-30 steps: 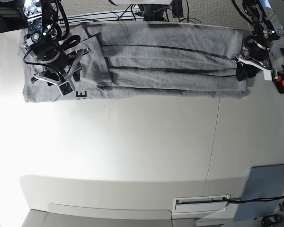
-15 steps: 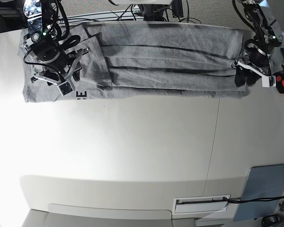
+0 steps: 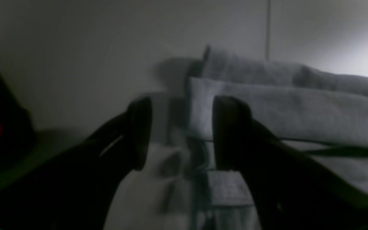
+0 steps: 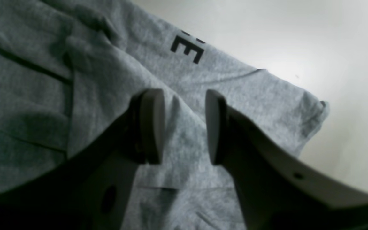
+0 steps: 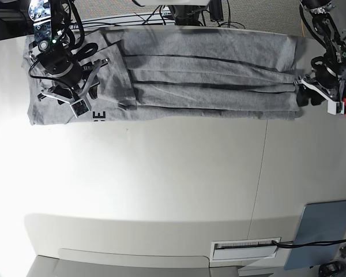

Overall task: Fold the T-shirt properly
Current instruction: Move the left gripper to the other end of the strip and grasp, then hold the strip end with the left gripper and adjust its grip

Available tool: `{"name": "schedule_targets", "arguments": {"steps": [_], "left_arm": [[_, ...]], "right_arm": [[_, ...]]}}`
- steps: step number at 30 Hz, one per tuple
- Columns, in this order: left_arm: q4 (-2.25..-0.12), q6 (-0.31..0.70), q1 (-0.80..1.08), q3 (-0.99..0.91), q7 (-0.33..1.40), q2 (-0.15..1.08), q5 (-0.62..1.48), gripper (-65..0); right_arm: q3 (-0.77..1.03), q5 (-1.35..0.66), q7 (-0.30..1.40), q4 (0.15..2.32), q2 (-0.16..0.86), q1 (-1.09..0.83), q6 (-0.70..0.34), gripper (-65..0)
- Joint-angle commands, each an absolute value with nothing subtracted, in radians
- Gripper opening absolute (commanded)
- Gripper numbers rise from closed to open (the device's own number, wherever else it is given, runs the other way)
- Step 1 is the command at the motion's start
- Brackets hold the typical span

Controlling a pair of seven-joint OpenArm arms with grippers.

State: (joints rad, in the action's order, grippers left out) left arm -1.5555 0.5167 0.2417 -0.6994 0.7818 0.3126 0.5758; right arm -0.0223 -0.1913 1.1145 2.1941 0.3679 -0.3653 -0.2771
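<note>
T-shirt: one, heather-grey, lying in long lengthwise folds along the far edge of the table, reaching from near the far-left corner almost to the far-right corner.
Lettering: one black block letter "E" fully readable on the cloth, a second one next to it cut off by a fold.
Hands: two.
Right hand: above the lettered end of the T-shirt near the table's far-left corner; its two dark fingers are apart with grey cloth visible between them, nothing pinched.
Left hand: at the T-shirt's other end near the far-right corner, just off the stacked fold edges; its two dark fingers are partly open, gripping nothing.
Grey-blue panel: one, flat at the table's near-right corner, well apart from the T-shirt.
</note>
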Motion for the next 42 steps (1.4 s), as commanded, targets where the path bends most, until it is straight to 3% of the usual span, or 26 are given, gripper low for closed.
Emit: {"name": "schedule_targets", "arguments": {"steps": [1,4,11,16,18,26,31,35,40,42], "left_arm": [[-1.57,0.487,0.236,-0.702,0.772,0.329,0.591,-34.1],[-1.555,0.437,0.236,-0.702,0.77,0.33,0.584,-34.1],[-1.504,0.532,0.235,-0.702,0.778,0.33,0.647,-34.1],[-1.504,0.521,0.236,-0.702,0.794,0.329,0.64,-44.7],[-1.504,0.525,0.236,-0.702,0.794,0.329,0.641,-46.1],[-1.503,0.522,0.236,-0.638,0.754,0.33,0.612,-46.1],[-1.503,0.426,0.235,-0.583,0.679,0.33,0.508,-46.1],[-1.504,0.422,0.236,-0.588,0.68,0.33,0.509,-46.8],[-1.513,0.451,0.236,-0.632,0.702,0.33,0.598,-62.7],[-1.526,0.483,0.236,-0.656,0.728,0.33,0.646,-65.0]], "right_arm": [[-0.018,-0.194,1.1,2.213,0.38,-0.36,-0.271,-43.3],[-0.018,-0.194,1.1,2.213,0.38,-0.36,-0.272,-43.3],[-0.018,-0.193,1.103,2.213,0.38,-0.36,-0.272,-43.3],[-0.018,-0.193,1.103,2.213,0.38,-0.36,-0.272,-43.3],[-0.018,-0.193,1.103,2.213,0.38,-0.36,-0.272,-43.3],[-0.018,-0.194,1.104,2.213,0.38,-0.36,-0.272,-43.3],[-0.018,-0.193,1.132,2.213,0.38,-0.36,-0.272,-43.3],[-0.018,-0.193,1.134,2.213,0.38,-0.36,-0.272,-43.3],[-0.018,-0.193,1.133,2.213,0.38,-0.36,-0.272,-43.3],[-0.018,-0.193,1.131,2.213,0.38,-0.36,-0.272,-43.3]]}}
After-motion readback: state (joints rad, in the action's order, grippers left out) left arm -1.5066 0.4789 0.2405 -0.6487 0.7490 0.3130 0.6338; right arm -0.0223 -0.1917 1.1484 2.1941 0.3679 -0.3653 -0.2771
